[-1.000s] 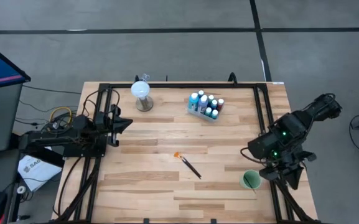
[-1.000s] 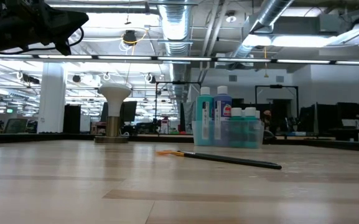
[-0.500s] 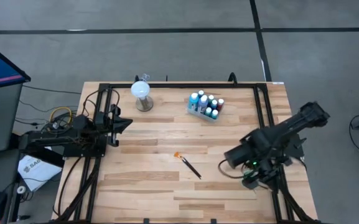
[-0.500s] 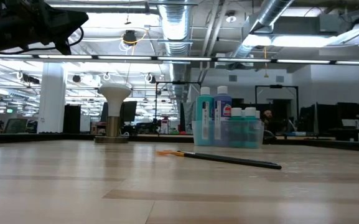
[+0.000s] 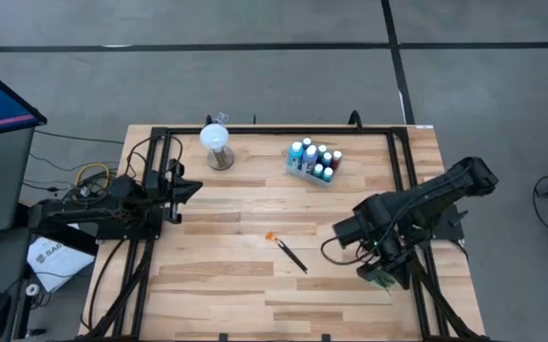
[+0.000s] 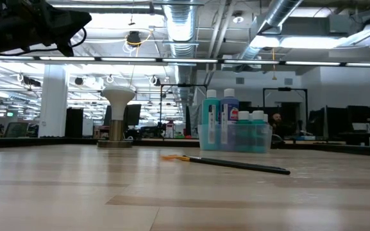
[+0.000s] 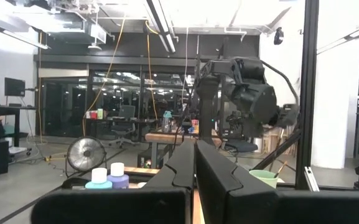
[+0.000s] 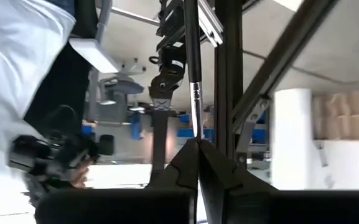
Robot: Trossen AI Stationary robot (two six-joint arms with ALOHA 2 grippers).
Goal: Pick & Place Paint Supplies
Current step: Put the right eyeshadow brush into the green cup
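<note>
Several white-capped paint bottles stand in a clear tray at the table's far middle, also seen in the low view. An orange-tipped paintbrush lies flat on the table's middle. A green cup stands near the right front edge, a brush leaning in it. My right gripper hovers at the cup, shut on a thin dark paintbrush. My left gripper waits shut at the table's left. My right gripper pinches one end of the thin paintbrush between its two shut fingers. The brush sticks straight out past the fingertips, in line with the fingers, its metal ferrule just beyond them. Which end is held cannot be told.
A white globe on a round base stands at the far left of the table. Black frame rails run along the table's sides. Bare wood lies around the loose brush in the middle.
My right arm has swung from beyond the table's right edge toward the left and come down, rolling its wrist. Its gripper now stands at the green cup and partly hides it. The brush on the table and the bottles have not moved.
</note>
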